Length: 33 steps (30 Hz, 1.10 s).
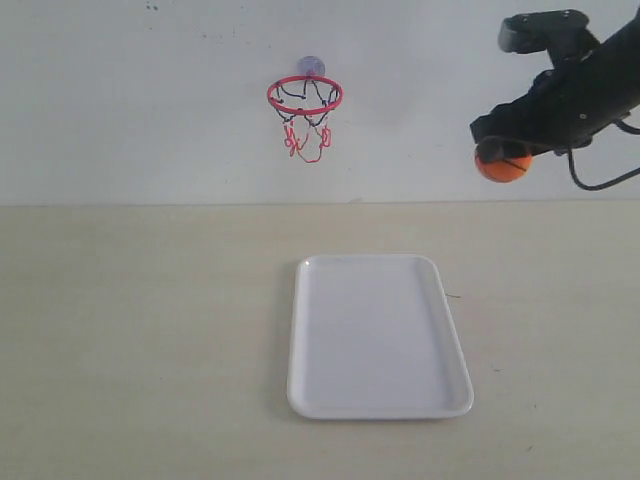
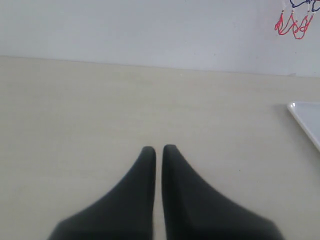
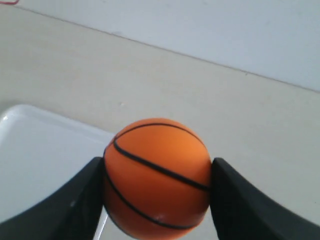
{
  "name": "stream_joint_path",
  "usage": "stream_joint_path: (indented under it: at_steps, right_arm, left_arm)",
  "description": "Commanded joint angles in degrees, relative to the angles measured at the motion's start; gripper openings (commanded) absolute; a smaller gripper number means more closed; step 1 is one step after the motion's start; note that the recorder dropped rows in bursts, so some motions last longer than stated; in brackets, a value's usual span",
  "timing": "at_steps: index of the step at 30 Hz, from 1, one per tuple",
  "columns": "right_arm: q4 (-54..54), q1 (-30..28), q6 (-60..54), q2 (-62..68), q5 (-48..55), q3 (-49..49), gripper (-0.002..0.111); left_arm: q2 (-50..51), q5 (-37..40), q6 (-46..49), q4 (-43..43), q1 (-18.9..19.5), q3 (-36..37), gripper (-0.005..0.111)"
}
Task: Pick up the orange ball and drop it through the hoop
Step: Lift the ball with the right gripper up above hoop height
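This looks like a robotics lab test bench. A pale tabletop meets a plain white wall carrying a toy hoop, beside a black robot arm.

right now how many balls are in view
1. The orange ball sits clamped in the right gripper, in the air right of the hoop and below its rim in the exterior view. No other shows in any view.

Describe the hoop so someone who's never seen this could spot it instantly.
Find the white wall, above the tray's left edge. The hoop is stuck there: a red ring with a dangling black-and-red net, unlike the solid orange ball to its right.
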Motion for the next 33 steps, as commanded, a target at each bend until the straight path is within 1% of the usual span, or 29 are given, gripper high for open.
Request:
stream_joint_path:
  at_steps: [1,3,6,8,9,11,14,17,19,23,26,29,33]
  right_arm:
    - [1.0,-1.4,5.0,-0.7,-6.7,-0.3,0.0]
    - [4.0,-1.4,8.2,-0.7,-9.7,-0.3,0.0]
    - [10.0,-1.4,8.3,-0.7,-12.2,-0.3,0.0]
    - [14.7,-1.4,5.6,-0.7,-12.6,-0.3,0.0]
    - [17.2,-1.4,2.1,-0.7,-12.4,-0.4,0.0]
    - [21.7,-1.4,-7.4,0.3,-8.7,-2.3,0.0]
    - [27.6,-1.4,-16.7,3.4,3.5,-8.1,0.0]
    - [33.7,-1.4,-19.0,7.9,11.2,-15.1,0.0]
    - [36.8,-1.4,-19.2,11.2,13.4,-19.3,0.0]
    - [41.7,-1.4,-19.2,16.6,16.2,-27.0,0.0]
    - [43.2,-0.8,-19.2,19.5,17.7,-31.2,0.0]
    - [43.0,0.7,-20.7,21.8,16.5,-35.2,0.0]
    - [42.8,3.8,-21.3,24.6,12.3,-39.7,0.0]
  left_arm:
    - [-0.1,-0.4,-0.4,-0.2,0.1,0.2,0.004]
    - [-0.1,-0.4,-0.4,-0.2,0.1,0.2,0.004]
    - [-0.1,-0.4,-0.4,-0.2,0.1,0.2,0.004]
    - [-0.1,-0.4,-0.4,-0.2,0.1,0.2,0.004]
    - [-0.1,-0.4,-0.4,-0.2,0.1,0.2,0.004]
    - [-0.1,-0.4,-0.4,-0.2,0.1,0.2,0.004]
    - [-0.1,-0.4,-0.4,-0.2,0.1,0.2,0.004]
    - [-0.1,-0.4,-0.4,-0.2,0.1,0.2,0.004]
    - [-0.1,-0.4,-0.4,-0.2,0.1,0.2,0.004]
    - [-0.1,-0.4,-0.4,-0.2,0.1,0.2,0.004]
    - [-0.1,-0.4,-0.4,-0.2,0.1,0.2,0.004]
    - [-0.1,-0.4,-0.4,-0.2,0.1,0.2,0.004]
    - [-0.1,-0.4,-0.4,-0.2,0.1,0.2,0.004]
